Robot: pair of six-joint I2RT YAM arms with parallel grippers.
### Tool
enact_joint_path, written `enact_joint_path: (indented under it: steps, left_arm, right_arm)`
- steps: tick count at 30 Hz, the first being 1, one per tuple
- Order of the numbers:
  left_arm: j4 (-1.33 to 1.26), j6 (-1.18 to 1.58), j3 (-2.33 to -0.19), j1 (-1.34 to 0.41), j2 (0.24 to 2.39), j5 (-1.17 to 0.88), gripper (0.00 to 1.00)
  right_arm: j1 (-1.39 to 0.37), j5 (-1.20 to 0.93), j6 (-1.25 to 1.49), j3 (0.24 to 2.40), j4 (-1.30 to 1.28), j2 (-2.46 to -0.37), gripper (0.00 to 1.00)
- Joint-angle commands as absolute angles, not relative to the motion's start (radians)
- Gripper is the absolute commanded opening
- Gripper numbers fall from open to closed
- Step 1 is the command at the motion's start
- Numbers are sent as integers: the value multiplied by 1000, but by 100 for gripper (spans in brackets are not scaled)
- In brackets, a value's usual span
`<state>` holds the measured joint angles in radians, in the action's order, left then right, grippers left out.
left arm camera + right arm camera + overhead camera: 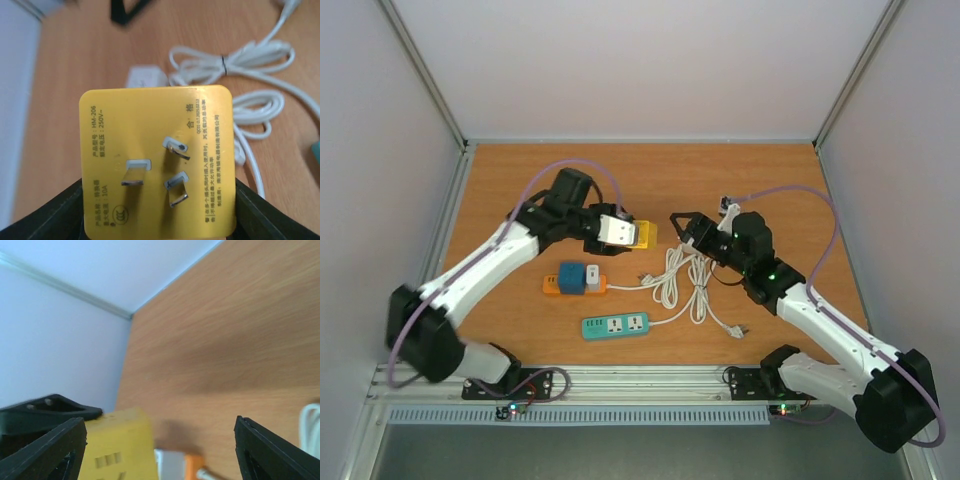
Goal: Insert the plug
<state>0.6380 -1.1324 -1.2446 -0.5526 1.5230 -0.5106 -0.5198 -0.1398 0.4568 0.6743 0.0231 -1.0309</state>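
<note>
Seen from above, the left tool [638, 234] is near the middle of the desk [770, 170], a little toward the far edge. It is closed on the yellow plug [646, 236]. The right tool [682, 226] is just beside the plug on its right, not touching it. Its jaws stand wide and hold nothing. Nearer to the front edge lies an orange strip [552, 287], with a blue adapter [569, 276] and a white adapter [592, 278] sitting on it. A green strip [616, 326] lies still closer to the front edge. A bundled white cable [685, 285] lies to the right of the two strips, on the front side of the right tool.

In the left wrist view the plug fills the middle of the picture. Its flat face with three metal pins is turned to the camera. The two black fingers [50, 215] press on its left and right sides. Behind it are the cable and the wood of the desk. A small white thing behind its top edge is too blurred to name.

In the right wrist view the fingers [47, 455] are far apart at the lower corners, with nothing held between them. The plug shows at the lower left, with the black left tool just beside it. Low in the picture are the white adapter and one end of the orange strip. The cable shows at the right edge.
</note>
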Motion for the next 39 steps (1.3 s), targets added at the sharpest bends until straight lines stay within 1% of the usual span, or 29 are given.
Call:
enact_joint_path:
  steps: [1,4,7,9,12,17,23,25,33,36,39]
  left_arm:
    - [463,-1112,-1147,-559,1345,-644,1]
    - [455,-1061,-1143,-552,1289,-699,1]
    - [461,-995,-1154,-552,1225,-808,1]
    - [447,-932,-1162,-551,1185,-874,1]
    - [430,-853,-1177,-552,1146,-925,1]
    - [433,-772,-1202,-552,1104,-1034,1]
    - [435,-733,-1212,-552,1092,-1059,1]
    - [424,-720,-1205,-552,1088,-1061,1]
    - [419,-747,-1164,-552,1089,-1040,2]
    - [418,-755,-1153,-552,1091,-1053,2]
    - [422,-766,-1145,-553,1092,-1051,2]
  right_arm:
    - [-510,-443,467,638,189,-972,84]
    - [-509,-634,500,607,327,-956,87]
    - [-509,-794,561,581,461,-960,89]
    - [-509,-925,643,552,628,-969,90]
    - [-511,-1069,854,503,941,-1008,92]
    - [-511,-1127,1065,484,1261,-1112,92]
    - [-526,-1127,1324,506,1645,-1254,90]
    - [-540,-1121,1339,518,1676,-1277,90]
    - [-585,-1099,1299,540,1649,-1285,88]
    - [-600,-1091,1304,562,1655,-1300,83]
    - [-607,-1085,1310,578,1666,-1309,74]
